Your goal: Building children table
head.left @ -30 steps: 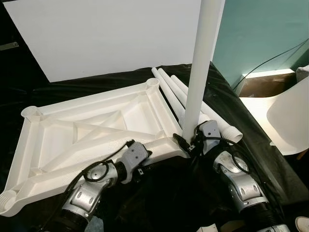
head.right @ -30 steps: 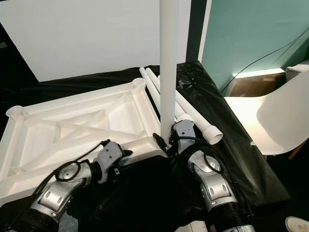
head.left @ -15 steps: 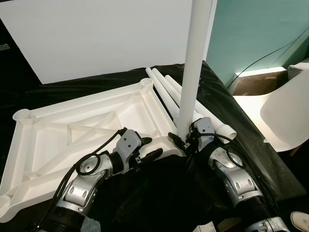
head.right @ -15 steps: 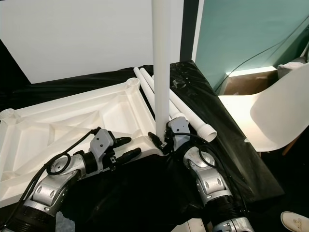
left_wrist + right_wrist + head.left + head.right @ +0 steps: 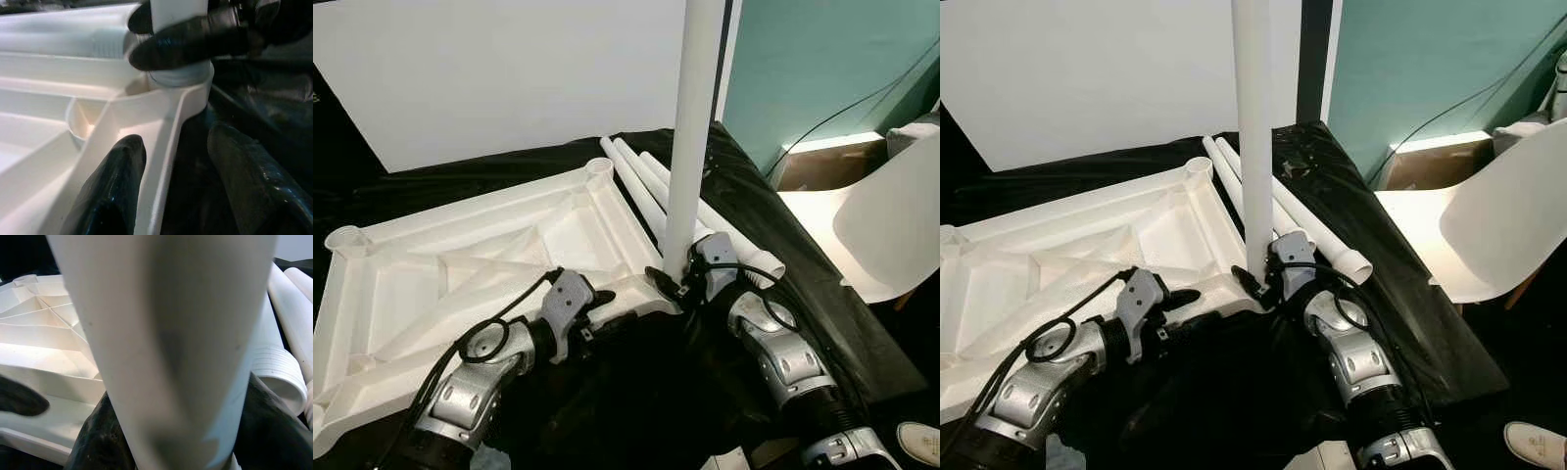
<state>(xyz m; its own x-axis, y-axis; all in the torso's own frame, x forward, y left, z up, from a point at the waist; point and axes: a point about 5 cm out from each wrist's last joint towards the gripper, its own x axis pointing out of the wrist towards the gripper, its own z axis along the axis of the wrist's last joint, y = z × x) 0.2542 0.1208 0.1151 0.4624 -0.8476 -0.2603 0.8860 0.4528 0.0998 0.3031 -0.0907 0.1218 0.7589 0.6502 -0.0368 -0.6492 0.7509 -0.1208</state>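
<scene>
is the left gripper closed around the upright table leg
No: the left gripper is open astride the tabletop's edge, while the right gripper holds the upright leg.

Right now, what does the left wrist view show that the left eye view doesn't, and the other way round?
Left wrist view alone: close up, the left tool's open fingers straddle the tabletop's edge, and the threaded leg end sits in the corner socket.

Left eye view alone: the whole upside-down tabletop, the spare legs lying on the black cloth, and a white chair on the robot's right.

Both: the upright leg with the right tool shut around its base.
</scene>
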